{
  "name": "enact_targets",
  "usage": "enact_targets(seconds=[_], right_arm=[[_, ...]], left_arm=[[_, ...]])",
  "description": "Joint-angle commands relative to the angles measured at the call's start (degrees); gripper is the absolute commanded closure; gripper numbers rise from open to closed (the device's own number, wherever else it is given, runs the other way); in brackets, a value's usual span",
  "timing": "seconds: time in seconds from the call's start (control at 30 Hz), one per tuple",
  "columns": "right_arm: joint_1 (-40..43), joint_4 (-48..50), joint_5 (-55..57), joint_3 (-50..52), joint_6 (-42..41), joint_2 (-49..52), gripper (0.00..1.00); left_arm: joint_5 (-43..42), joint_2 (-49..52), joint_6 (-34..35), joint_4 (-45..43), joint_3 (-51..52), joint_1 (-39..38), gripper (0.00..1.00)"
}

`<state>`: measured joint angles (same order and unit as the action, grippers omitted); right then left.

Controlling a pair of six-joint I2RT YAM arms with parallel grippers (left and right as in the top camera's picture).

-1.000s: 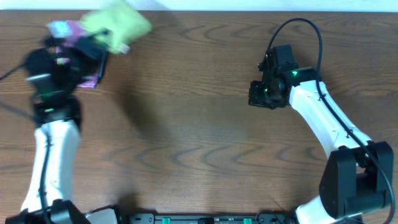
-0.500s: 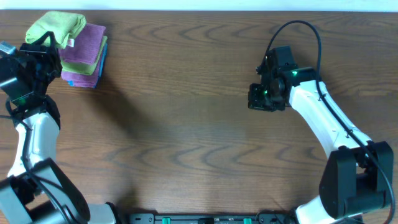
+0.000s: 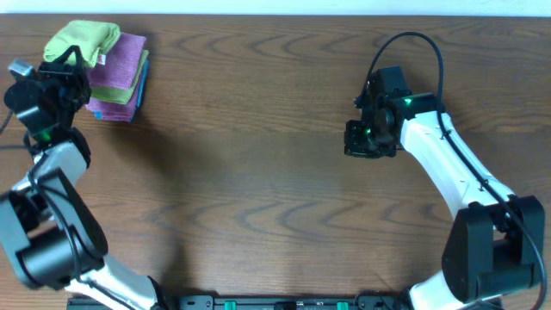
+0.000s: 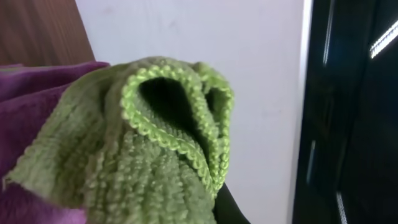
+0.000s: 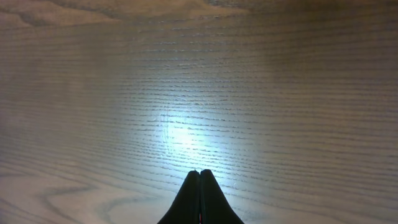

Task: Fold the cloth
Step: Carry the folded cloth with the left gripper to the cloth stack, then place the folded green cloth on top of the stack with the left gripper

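Wooden table (image 3: 258, 172), far-left edge: green cloth (image 3: 82, 39) atop folded purple stack (image 3: 120, 77). Left gripper (image 3: 71, 65) adjoins it, pinching the green cloth's edge. Right gripper (image 5: 199, 186), fingers pressed together, over open tabletop.

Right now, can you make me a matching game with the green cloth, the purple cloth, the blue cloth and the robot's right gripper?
Things: 1 green cloth; 2 purple cloth; 3 blue cloth; 4 right gripper.
Matches: A shut, over bare table; B top of the pile; C only an edge peeking out; D right under the green one.
Pairs: 1-B; 2-D; 3-C; 4-A.
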<state>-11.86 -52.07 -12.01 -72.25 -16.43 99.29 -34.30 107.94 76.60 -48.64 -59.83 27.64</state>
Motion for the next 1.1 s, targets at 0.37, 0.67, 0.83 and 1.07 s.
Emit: enact_targets(seconds=[0.37, 0.67, 0.83, 1.07], right_arm=[[-0.3, 0.5, -0.3, 0.2, 0.8, -1.2, 0.98], [-3.1, 1.8, -0.3, 0.2, 0.7, -1.2, 0.98], [-4.3, 2.7, -0.2, 0.2, 0.8, -1.2, 0.98], [-4.7, 3.0, -0.3, 0.2, 0.8, -1.2, 0.99]], left_arm=[[-3.6, 2.6, -11.5, 11.5, -8.7, -1.3, 0.94], [-1.7, 4.4, -11.5, 11.9, -9.6, -3.8, 0.94], [-0.8, 4.4, -12.9, 8.9, -9.7, -3.4, 0.94], [0.0, 4.5, -22.4, 10.6, -10.3, -3.6, 0.94]])
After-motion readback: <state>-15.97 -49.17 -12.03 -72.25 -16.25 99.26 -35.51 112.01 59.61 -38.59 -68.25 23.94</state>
